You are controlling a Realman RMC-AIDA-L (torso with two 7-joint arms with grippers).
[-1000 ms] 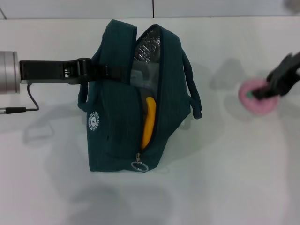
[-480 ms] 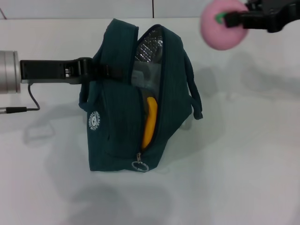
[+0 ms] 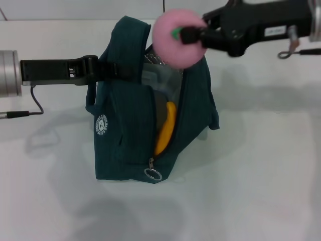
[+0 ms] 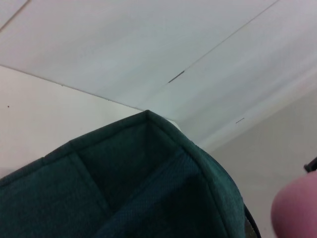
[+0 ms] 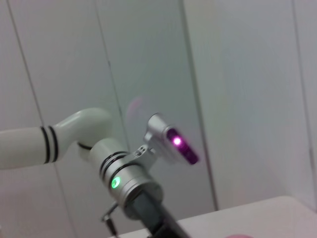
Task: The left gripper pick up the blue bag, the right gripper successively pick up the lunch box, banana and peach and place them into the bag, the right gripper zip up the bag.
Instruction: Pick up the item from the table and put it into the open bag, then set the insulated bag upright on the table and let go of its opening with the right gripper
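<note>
The blue bag (image 3: pixel 125 135) stands upright in the middle of the table with its zip open, and its fabric (image 4: pixel 124 188) fills the lower part of the left wrist view. My left gripper (image 3: pixel 106 73) reaches in from the left and is shut on the bag's upper side. The banana (image 3: pixel 165 129) stands inside the opening, and the clear lunch box (image 3: pixel 149 79) shows deeper in. My right gripper (image 3: pixel 193 35) is shut on the pink peach (image 3: pixel 173 47) and holds it just above the far end of the opening. An edge of the peach (image 4: pixel 297 208) also shows in the left wrist view.
The ring zipper pull (image 3: pixel 152 174) hangs at the bag's near end. A cable (image 3: pixel 30 108) hangs from my left arm above the white table (image 3: pixel 261 165) at the left. The right wrist view shows the left arm (image 5: pixel 129 181) against the wall, part of the table and an edge of the peach.
My right gripper has lifted the peach off the table at the right and carried it left, to above the bag's opening. The bag's opening has spread a little.
</note>
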